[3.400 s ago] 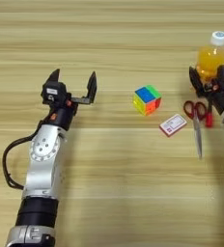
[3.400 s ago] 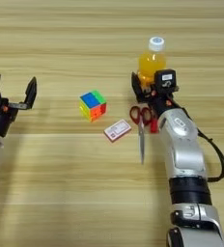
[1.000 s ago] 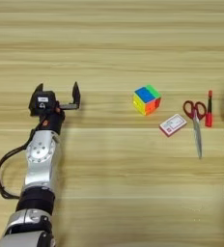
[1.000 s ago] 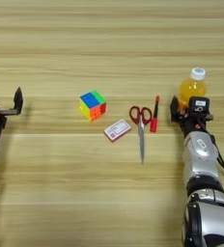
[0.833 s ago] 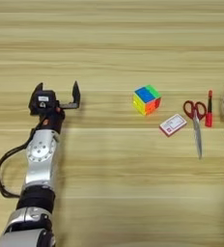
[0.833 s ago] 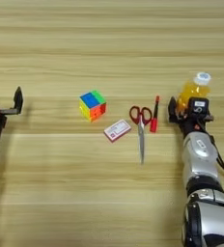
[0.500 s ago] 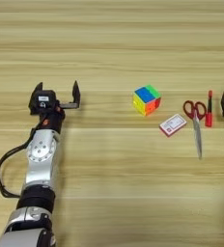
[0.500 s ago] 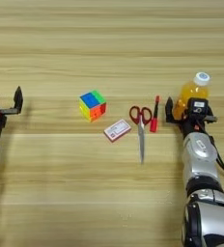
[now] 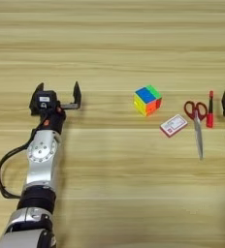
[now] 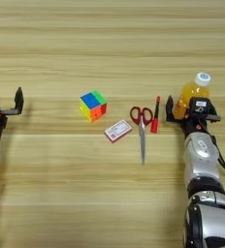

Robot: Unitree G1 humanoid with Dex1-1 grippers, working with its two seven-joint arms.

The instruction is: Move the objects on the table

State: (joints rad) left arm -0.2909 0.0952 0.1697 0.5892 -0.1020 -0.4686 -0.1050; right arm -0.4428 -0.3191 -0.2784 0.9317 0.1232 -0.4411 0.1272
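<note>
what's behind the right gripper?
The bottle of orange drink stands upright between the right gripper's fingers; its white cap and upper body show. The gripper hides its base, so contact with the table cannot be seen.

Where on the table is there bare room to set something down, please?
Free: the table beyond all the items, the wide gap between the left gripper and the cube, and the near strip between the arms. Crowded: cube, card, scissors, pen, bottle at the right gripper.
</note>
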